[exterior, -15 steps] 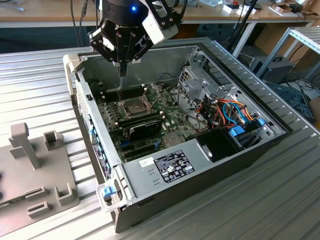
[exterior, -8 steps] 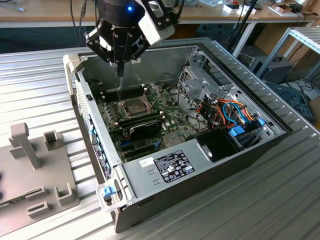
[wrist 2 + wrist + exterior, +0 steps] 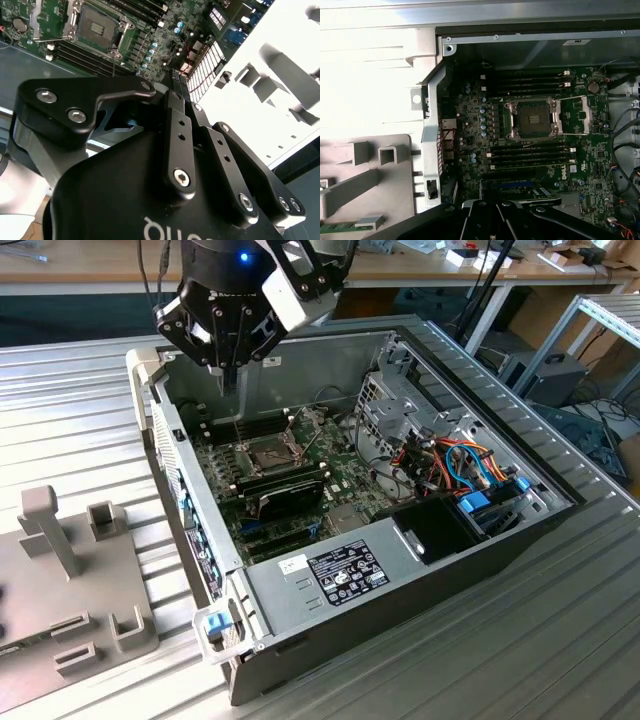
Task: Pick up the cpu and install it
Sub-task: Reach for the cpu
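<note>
Your gripper (image 3: 232, 388) hangs over the case (image 3: 310, 365), pointing straight down, its fingers seemingly drawn together. Beyond it the socket (image 3: 532, 119) lies open. Where the cpu sits, or how it points, you cannot tell.

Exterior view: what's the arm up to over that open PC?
The robot arm's hand hangs above the open computer case, near its far wall, over the green motherboard. The CPU socket looks empty, its metal frame swung open. No chip is seated there yet.
</note>
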